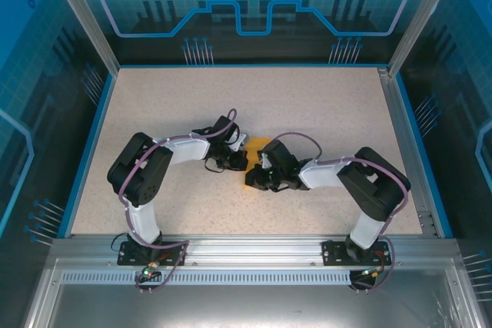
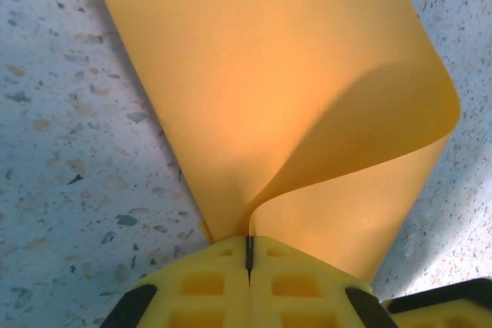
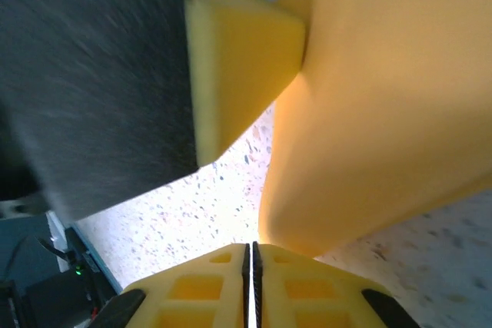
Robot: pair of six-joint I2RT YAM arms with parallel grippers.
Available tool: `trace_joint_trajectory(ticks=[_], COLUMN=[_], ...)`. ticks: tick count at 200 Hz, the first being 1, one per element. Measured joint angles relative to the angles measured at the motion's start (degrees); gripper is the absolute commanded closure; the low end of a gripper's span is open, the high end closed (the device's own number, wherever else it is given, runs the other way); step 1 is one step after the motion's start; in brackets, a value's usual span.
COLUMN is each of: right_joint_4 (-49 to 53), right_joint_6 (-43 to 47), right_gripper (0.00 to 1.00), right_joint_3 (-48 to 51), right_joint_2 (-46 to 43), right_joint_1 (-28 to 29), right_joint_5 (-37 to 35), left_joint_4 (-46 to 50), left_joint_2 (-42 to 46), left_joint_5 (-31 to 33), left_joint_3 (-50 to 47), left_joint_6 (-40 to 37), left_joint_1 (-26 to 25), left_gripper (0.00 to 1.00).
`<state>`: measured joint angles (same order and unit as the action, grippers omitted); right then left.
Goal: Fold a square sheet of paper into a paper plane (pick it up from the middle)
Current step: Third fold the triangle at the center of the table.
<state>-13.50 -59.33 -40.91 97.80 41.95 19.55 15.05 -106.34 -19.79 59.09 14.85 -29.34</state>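
The left tool (image 2: 248,260) sits at the bottom centre of the left wrist view. Its two yellow foam pads are pressed together, with only a thin dark seam between them. The thin orange-yellow square sheet of paper (image 2: 254,74) is pinched in that seam. From there it rises up the frame and widens towards the top edge. Its right side curls over into a soft, rounded loop with a shadowed underside, so part of the sheet stands clear of the pale speckled bench (image 2: 69,151), which shows down the left side and in the right corners.

From above, the two tools meet at the middle of the bench. A small patch of the sheet shows between them, just right of the left tool and just above the right one.

In the right wrist view the right tool (image 3: 250,255) is at the bottom centre. Its yellow pads are drawn almost together, with a hairline slit left between them. The sheet fills the right half of that frame. Its lower curve comes down to touch the pad tips just right of the slit, but I cannot tell whether any edge is caught in it. The left tool's black body and one yellow pad cross the upper left, against the sheet.
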Motion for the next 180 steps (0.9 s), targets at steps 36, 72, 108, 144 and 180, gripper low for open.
trace_joint_trajectory(ticks=[36, 72, 108, 144, 180], right_joint_4=[-1.44, -2.97, -3.28, -3.65, -2.47], right_joint_6=[0.42, 0.39, 0.44, 0.48, 1.27], right_gripper=[0.87, 0.87, 0.87, 0.87, 0.86], right_joint_3=[0.11, 0.04, 0.07, 0.07, 0.07], right_joint_2=[-0.90, 1.97, 3.87, 4.35, 3.30], right_joint_1=[-4.07, -4.13, -4.13, -4.15, -4.98], right_joint_5=[1.22, 2.40, 2.10, 2.38, 2.64], left_joint_4=[0.00, 0.00, 0.02, 0.02, 0.04], left_joint_2=[0.00, -0.02, 0.00, -0.02, -0.02], left_joint_5=[0.00, 0.00, 0.00, 0.00, 0.00], left_joint_3=[0.00, 0.02, 0.02, 0.02, 0.02], left_joint_6=[0.00, 0.00, 0.00, -0.02, -0.17], left_joint_1=[0.00, 0.00, 0.00, 0.00, 0.00], left_gripper=[0.94, 0.94, 0.94, 0.94, 0.94])
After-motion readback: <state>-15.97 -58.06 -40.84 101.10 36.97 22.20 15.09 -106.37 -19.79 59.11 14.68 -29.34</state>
